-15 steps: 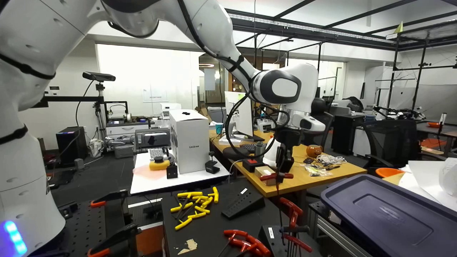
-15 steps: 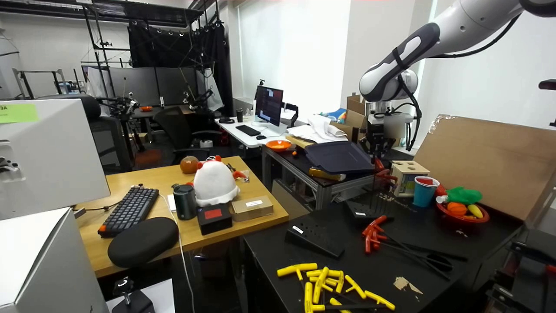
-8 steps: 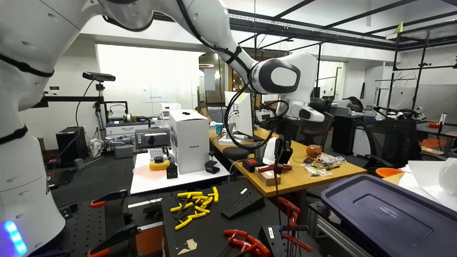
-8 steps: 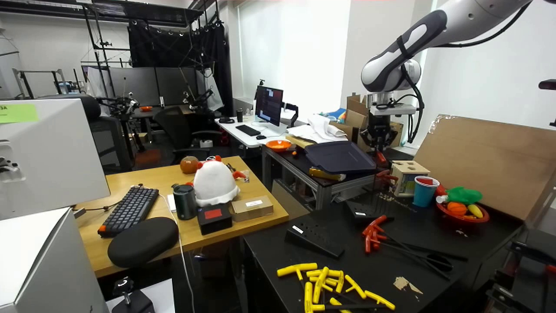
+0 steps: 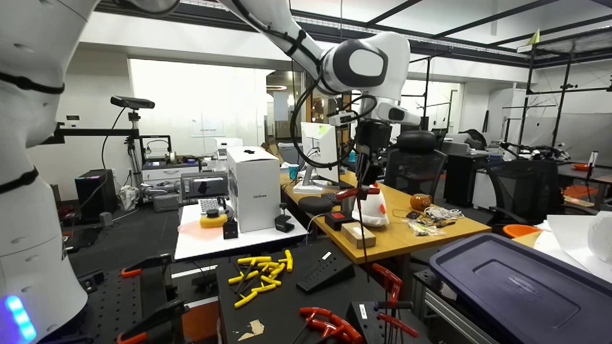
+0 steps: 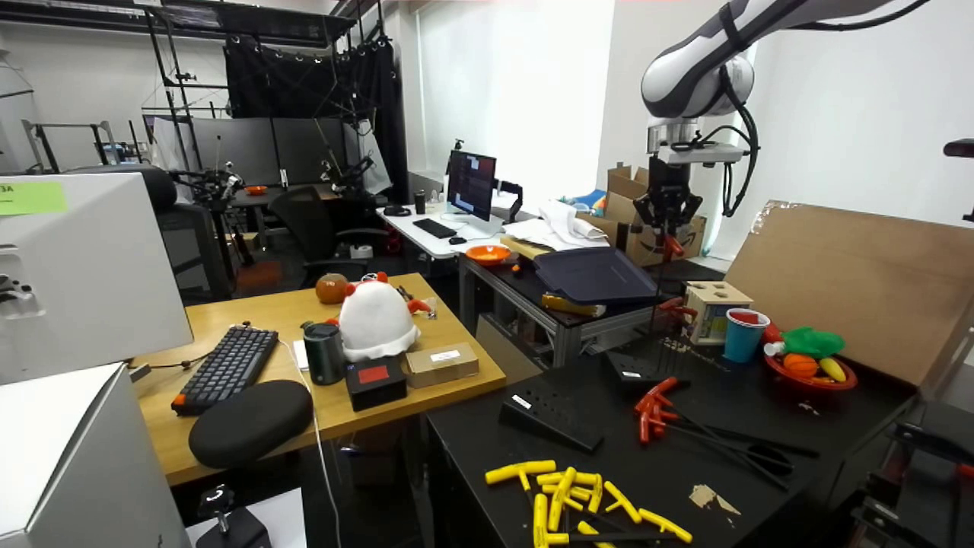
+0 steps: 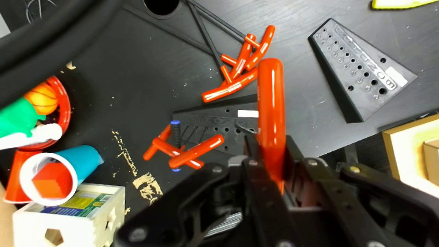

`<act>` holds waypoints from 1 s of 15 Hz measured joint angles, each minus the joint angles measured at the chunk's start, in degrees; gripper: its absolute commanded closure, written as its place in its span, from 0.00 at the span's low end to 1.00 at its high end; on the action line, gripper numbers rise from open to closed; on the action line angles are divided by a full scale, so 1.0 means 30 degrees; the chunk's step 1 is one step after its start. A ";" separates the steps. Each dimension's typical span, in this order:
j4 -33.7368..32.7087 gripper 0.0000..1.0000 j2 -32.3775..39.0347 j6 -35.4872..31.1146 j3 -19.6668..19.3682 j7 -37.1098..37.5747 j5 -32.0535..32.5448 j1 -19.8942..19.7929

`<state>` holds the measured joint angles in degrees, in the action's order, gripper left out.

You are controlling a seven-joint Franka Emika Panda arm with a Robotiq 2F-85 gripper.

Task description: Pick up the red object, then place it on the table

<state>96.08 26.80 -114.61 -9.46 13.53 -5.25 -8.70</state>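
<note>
A red T-handle hex key (image 7: 271,103) is between the finger pads of my gripper (image 7: 272,144) in the wrist view. The gripper is shut on its handle. In both exterior views the red handle (image 5: 357,193) (image 6: 673,246) is at the fingertips of the gripper (image 5: 366,181) (image 6: 668,228), with its thin dark shaft hanging down. It is in the air above the black surface. The table (image 5: 406,239) has a tan wooden top and stands beyond the black surface; it also shows in an exterior view (image 6: 456,327). A tan edge (image 7: 394,147) shows at the right of the wrist view.
The black surface (image 6: 487,426) bears yellow hex keys (image 5: 263,267), loose red hex keys (image 6: 653,411), black stands (image 7: 363,68), a blue cup (image 6: 742,336), a wooden box (image 6: 715,312) and a red bowl (image 6: 810,380). A white plush (image 6: 377,323) and a cardboard box (image 6: 443,365) sit on the table.
The gripper has risen with the red hex key, whose handle and shaft are now higher in both exterior views. The other objects have not moved.
</note>
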 measured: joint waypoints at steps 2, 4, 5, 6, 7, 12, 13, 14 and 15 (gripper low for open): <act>0.0269 0.95 -0.0606 0.0619 0.0073 -0.0430 0.0084 0.0100; 0.0346 0.95 -0.0951 0.1562 0.0186 -0.0879 0.0308 0.0152; 0.0346 0.95 -0.1036 0.2031 0.0248 -0.1062 0.0469 0.0166; 0.0346 0.95 -0.1072 0.2461 0.0305 -0.1135 0.0666 0.0195; 0.0346 0.95 -0.1078 0.2858 0.0353 -0.1242 0.0816 0.0236; 0.0340 0.95 -0.1040 0.4630 0.0635 -0.2052 0.1135 0.0417; 0.0333 0.95 -0.0986 0.5017 0.0711 -0.2223 0.1229 0.0437; 0.0322 0.95 -0.0896 0.5408 0.0795 -0.2355 0.1338 0.0451; 0.0293 0.95 -0.0758 0.5860 0.0885 -0.2610 0.1411 0.0468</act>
<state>96.96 24.53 -97.03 -6.81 5.70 -1.02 -7.29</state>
